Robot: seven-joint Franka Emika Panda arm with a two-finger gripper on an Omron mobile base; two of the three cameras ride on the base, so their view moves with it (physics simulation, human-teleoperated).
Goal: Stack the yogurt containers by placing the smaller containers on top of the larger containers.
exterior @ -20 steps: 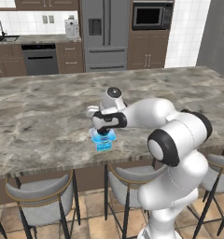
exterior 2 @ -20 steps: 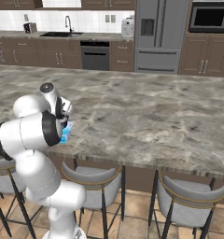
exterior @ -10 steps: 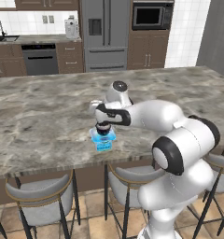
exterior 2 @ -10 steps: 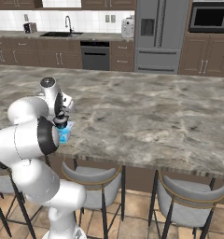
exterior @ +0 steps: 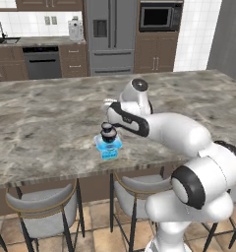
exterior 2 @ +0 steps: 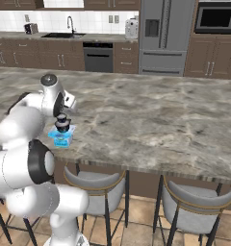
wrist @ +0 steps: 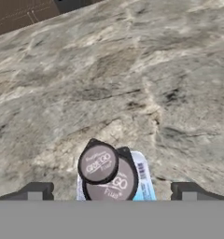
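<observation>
The translucent light-blue tub (exterior: 109, 147) sits on the marble counter near its front edge. A small dark cup (wrist: 115, 186) with a pale top stands on the tub. The much tinier dark cup (wrist: 98, 163) rests on top of that one. The stack also shows in the right base view, with the tub (exterior 2: 61, 139) under the cups (exterior 2: 62, 123). My gripper (exterior: 111, 117) hovers just above and behind the stack, open, with nothing between its fingers. In the hand view the fingertips (wrist: 37, 192) stand wide on either side of the stack, clear of it.
The marble island counter (exterior: 46, 123) spreads wide to the left, right and behind the stack. Bar stools (exterior: 41, 206) stand below the counter's front edge. Cabinets, an oven and a fridge (exterior: 110, 34) line the far wall.
The hand has risen a little off the stacked cups and pulled back. Its jaws have stayed open, and the stack has not moved.
</observation>
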